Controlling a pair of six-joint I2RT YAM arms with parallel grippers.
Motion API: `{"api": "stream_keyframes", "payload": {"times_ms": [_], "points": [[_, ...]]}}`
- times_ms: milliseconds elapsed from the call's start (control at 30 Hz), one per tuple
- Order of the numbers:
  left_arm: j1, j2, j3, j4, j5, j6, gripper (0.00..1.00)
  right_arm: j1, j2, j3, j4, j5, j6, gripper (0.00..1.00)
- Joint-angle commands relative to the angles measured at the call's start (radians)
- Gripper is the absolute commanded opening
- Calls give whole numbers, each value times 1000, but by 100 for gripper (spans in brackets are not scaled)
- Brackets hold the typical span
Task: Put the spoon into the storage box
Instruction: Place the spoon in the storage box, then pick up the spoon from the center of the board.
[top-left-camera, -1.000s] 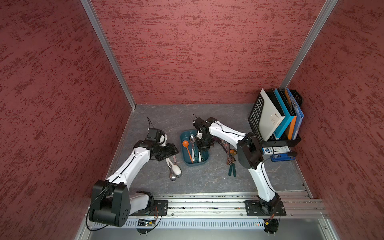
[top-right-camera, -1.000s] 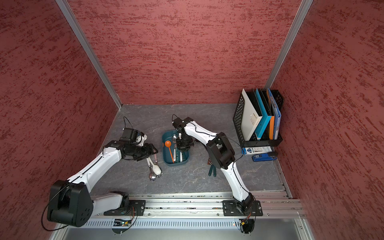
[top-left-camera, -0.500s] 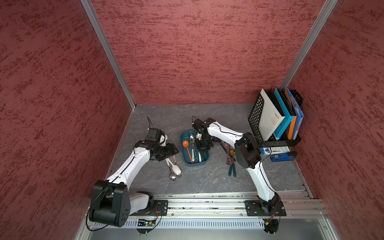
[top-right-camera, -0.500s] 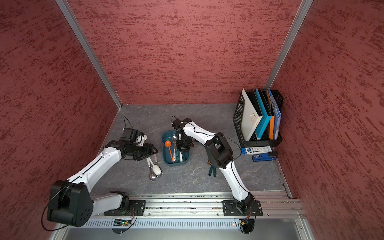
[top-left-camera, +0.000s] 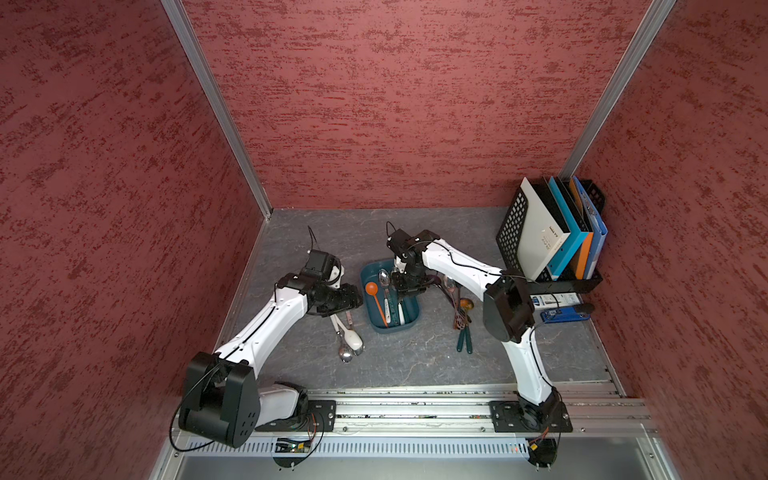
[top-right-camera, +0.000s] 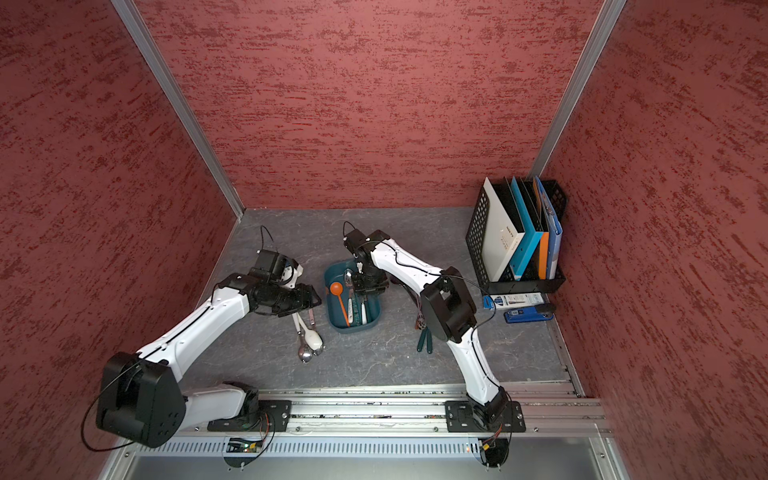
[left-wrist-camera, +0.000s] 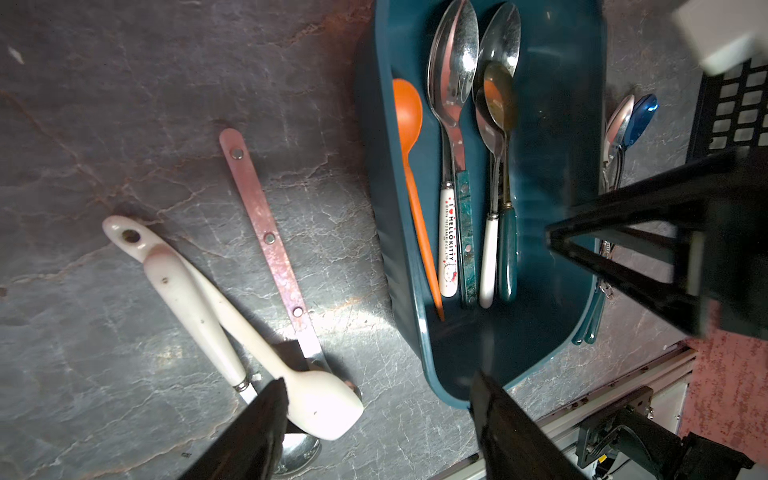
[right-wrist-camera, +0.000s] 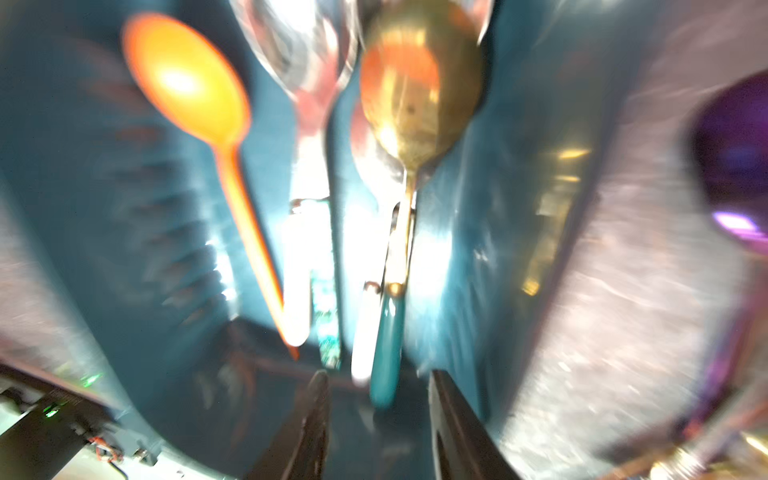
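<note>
The storage box (top-left-camera: 394, 329) (top-right-camera: 353, 329) is a dark teal tray mid-table, holding several spoons. Among them are an orange plastic spoon (left-wrist-camera: 407, 108) (right-wrist-camera: 187, 79) and a gold spoon with a teal handle (left-wrist-camera: 500, 97) (right-wrist-camera: 415, 95). My right gripper (top-left-camera: 405, 291) (right-wrist-camera: 377, 376) hangs low over the box, open. The teal handle's end lies loose in the gap between its fingers, touching neither. My left gripper (top-left-camera: 353, 301) (left-wrist-camera: 378, 380) is open and empty. It hovers left of the box over a white ceramic spoon (left-wrist-camera: 320, 399), a white-handled spoon (left-wrist-camera: 187, 291) and a pink-handled one (left-wrist-camera: 262, 216).
More spoons (top-left-camera: 449, 283) and teal-handled cutlery (top-left-camera: 464, 340) lie right of the box, partly under the right arm. A black mesh file rack (top-left-camera: 509, 232) with folders stands at the back right, with a blue stapler (top-left-camera: 565, 314) in front of it. Red walls enclose the table.
My right gripper's jaws have spread apart over the box, and the teal-handled spoon now lies free inside it. The left arm has moved slightly to the right.
</note>
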Motion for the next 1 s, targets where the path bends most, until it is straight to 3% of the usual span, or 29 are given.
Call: {"api": "stream_keyframes", "payload": {"times_ms": [0, 433, 700, 967], "points": [[-22, 45, 36, -20, -32, 19, 73, -3, -106, -23, 7, 72, -34, 42], [-62, 208, 91, 8, -40, -47, 73, -118, -281, -260, 48, 152, -104, 39], [-116, 331, 186, -34, -92, -20, 68, -214, -267, -348, 99, 144, -138, 36], [-146, 397, 258, -98, -148, 54, 56, -267, -199, -395, 153, 116, -159, 33]]}}
